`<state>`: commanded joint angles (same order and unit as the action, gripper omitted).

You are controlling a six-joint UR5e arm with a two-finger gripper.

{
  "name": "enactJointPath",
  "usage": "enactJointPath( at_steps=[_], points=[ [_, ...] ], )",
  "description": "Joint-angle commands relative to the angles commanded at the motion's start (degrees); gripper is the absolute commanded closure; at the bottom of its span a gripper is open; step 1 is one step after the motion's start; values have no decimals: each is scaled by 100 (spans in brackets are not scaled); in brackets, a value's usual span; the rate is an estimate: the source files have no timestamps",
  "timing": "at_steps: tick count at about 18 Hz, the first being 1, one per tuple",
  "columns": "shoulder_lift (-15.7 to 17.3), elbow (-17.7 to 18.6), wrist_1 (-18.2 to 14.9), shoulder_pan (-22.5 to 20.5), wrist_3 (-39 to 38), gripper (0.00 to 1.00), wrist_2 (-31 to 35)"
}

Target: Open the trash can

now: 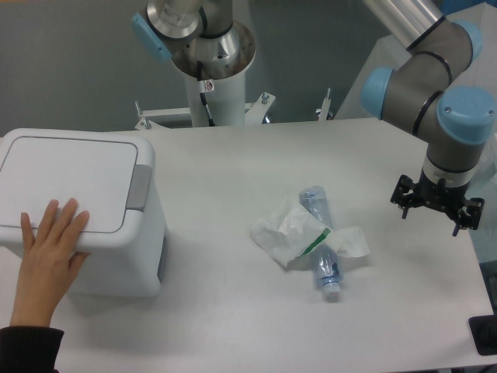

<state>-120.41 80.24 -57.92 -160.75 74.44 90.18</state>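
Nearest the camera, at about eight o'clock in the view, a person's hand (48,256) lies flat with fingers spread on the front edge of the trash can (81,214), the dark sleeve running off the bottom edge. The trash can stands on the white table (233,311) at nine o'clock, a white boxy bin with rounded corners; its flat lid (66,180) is down and closed, and the grey push-button tab (140,188) sits on the lid's right-hand edge, facing the middle of the table.

Near the table's middle, toward four o'clock from centre, a crumpled clear plastic bottle (324,256) lies on its side, its cap pointing toward the camera. A crumpled white wrapper (291,233) with a green stripe lies across the bottle's middle, touching it.

At three o'clock the gripper (437,208) hangs above the table's right edge, well apart from the trash can and holding nothing. Its fingers point downward; how wide they stand I cannot tell from this angle.

Farthest back, at twelve o'clock, the arm's base column (208,58) rises behind the table.
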Motion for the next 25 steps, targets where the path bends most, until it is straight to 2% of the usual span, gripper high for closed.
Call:
enactJointPath(
  at_steps=[5,7,10,15,18,22,25],
  points=[
    [35,18,9,35,0,0,-26],
    [53,26,9,44,-44,0,-245],
    [70,254,44,44,-157,0,-501],
    [263,290,9,201,-974,0,-562],
    [378,281,18,315,-2131,0,-983],
    [465,290,18,641,-2916,0,-1037],
    [597,360,35,834,-3812,0,-1177]
  ],
)
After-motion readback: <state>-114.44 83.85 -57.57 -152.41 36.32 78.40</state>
